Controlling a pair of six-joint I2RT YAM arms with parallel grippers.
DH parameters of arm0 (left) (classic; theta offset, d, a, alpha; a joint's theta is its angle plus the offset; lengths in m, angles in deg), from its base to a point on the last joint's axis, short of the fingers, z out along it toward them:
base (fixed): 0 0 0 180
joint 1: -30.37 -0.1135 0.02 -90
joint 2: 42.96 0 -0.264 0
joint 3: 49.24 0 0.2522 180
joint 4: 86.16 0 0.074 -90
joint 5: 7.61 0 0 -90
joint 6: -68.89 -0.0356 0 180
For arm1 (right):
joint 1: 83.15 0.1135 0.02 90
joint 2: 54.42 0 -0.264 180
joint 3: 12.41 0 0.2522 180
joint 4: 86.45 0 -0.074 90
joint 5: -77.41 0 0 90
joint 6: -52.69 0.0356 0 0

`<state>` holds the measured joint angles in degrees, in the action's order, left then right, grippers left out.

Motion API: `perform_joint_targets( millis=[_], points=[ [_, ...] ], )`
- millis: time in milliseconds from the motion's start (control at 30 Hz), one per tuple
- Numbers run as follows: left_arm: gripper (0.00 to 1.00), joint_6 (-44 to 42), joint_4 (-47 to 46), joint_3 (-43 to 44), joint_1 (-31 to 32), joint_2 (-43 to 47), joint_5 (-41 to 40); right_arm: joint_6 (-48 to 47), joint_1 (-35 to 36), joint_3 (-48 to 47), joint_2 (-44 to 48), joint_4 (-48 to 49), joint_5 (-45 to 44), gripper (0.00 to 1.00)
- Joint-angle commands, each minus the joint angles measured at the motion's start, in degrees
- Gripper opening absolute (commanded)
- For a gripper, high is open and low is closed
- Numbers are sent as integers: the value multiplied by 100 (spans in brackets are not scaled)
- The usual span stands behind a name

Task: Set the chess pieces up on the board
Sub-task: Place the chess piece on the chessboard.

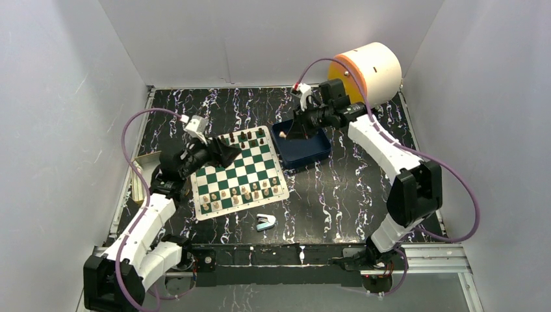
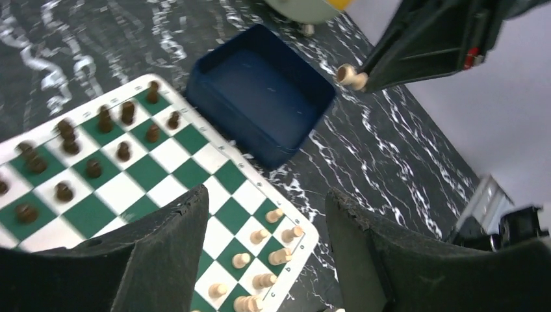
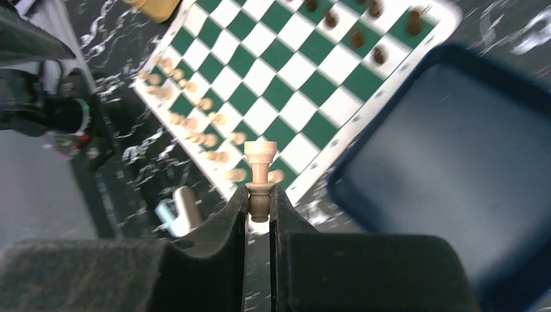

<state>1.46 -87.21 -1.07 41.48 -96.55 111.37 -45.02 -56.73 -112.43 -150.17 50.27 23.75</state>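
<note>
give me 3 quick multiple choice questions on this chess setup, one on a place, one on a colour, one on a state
1. Where does the blue tray sit relative to the board?
A. on top of it
B. beside its far right corner
C. beside its near left corner

2. What colour is the chess piece in the right fingers?
A. light tan
B. dark brown
C. red

3. What state are the left fingers in?
A. shut on a dark piece
B. shut on the tray's rim
C. open, holding nothing

Answers:
1 B, the top view shows the tray right next to that corner.
2 A, the right wrist view shows a pale wooden piece pinched at its head.
3 C, the left wrist view shows a wide gap between them with nothing in it.
</note>
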Motion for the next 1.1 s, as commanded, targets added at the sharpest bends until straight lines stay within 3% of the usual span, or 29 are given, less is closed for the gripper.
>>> perform_joint_targets(
  millis=[0, 233, 533, 800, 1067],
  points=[
    [64, -1084, -849, -70, 592, 216, 423, 1421, 309, 565, 502, 89, 280, 7],
    [59, -3280, -765, -296, 1013, 332, 2384, 2169, 857, 1386, 1003, 455, 672, 9],
    [61, -5469, 607, -217, 1470, 690, 2918, 2439, 1423, 1337, 748, 772, 1019, 10],
    [59, -6157, 1321, 56, 1523, 529, 2850, 2554, 1662, 1055, 592, 841, 1281, 10],
    [60, -6276, 1370, 168, 1573, 408, 2648, 2541, 1804, 982, 562, 770, 1250, 10]
  ],
)
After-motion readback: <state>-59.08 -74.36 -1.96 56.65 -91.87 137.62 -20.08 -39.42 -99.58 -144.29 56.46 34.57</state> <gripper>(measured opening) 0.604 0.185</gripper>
